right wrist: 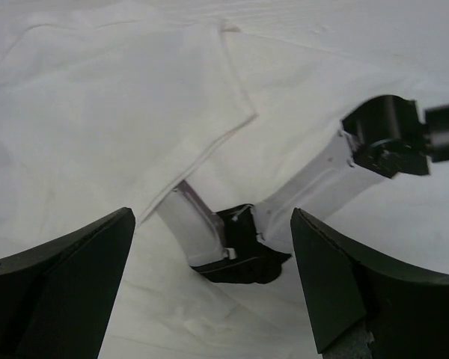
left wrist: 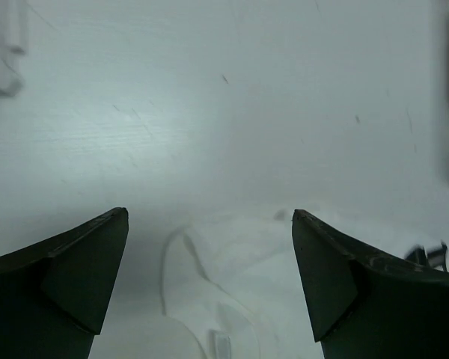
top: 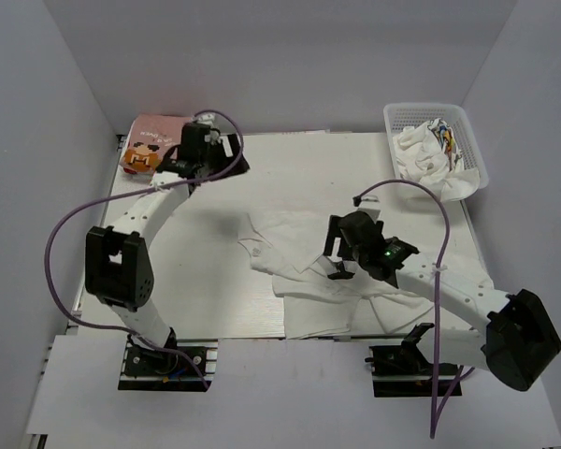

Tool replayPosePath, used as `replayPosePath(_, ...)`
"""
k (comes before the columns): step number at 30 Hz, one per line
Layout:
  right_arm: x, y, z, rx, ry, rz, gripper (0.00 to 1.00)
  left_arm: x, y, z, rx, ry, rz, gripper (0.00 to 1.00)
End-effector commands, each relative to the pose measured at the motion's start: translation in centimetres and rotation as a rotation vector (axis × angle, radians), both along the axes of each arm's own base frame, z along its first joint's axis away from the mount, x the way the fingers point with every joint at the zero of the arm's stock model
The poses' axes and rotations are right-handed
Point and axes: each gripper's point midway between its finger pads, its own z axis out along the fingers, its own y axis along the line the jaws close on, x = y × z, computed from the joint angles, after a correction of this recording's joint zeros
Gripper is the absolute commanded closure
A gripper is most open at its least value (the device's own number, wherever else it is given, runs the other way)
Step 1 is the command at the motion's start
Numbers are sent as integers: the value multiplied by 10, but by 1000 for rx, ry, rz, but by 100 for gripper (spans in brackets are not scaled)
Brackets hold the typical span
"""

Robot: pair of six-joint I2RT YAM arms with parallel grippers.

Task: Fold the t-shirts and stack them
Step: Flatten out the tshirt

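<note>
The white t-shirt (top: 323, 281) lies spread and partly folded on the table's middle and near part. The pink t-shirt (top: 151, 142), with its orange-brown print up, lies folded at the back left corner. My left gripper (top: 232, 166) is open and empty, just right of the pink tee, above bare table. Its wrist view shows open fingers (left wrist: 82, 262) and the white tee's collar (left wrist: 224, 299) ahead. My right gripper (top: 337, 260) is open and empty, hovering over the white tee (right wrist: 97, 112).
A white lattice basket (top: 475, 150) at the back right holds crumpled white cloth. Grey walls enclose the table on three sides. A black and grey jointed object shows in the right wrist view, on the tee.
</note>
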Motion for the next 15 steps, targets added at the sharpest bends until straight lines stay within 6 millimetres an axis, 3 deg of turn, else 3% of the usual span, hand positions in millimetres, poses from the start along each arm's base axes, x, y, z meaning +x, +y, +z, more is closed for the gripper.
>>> replayPosePath(1, -1, -46, -1, -39, -11, -199, 10, -59, -55, -44, -113, 136, -165, 0)
replayPosePath(2, -8, -63, -5, -91, 2, -244, 10, -78, -64, -63, -78, 191, -185, 0)
replayPosePath(4, -12, -83, -4, -112, -7, -301, 10, -92, -69, -87, -37, 264, -181, 3)
replayPosePath(5, -14, -95, 1, -123, -30, -337, 10, -98, -72, -104, -19, 311, -189, 3)
replayPosePath(8, -24, -117, 4, -108, -61, -384, 10, -104, -70, -128, 42, 366, -142, 5)
replayPosePath(12, -29, -107, 1, -51, -69, -287, 10, -92, -58, -148, 138, 406, -51, 5)
replayPosePath(15, -30, -108, -5, -78, -63, -252, 10, -91, -60, -170, 179, 453, -47, 13)
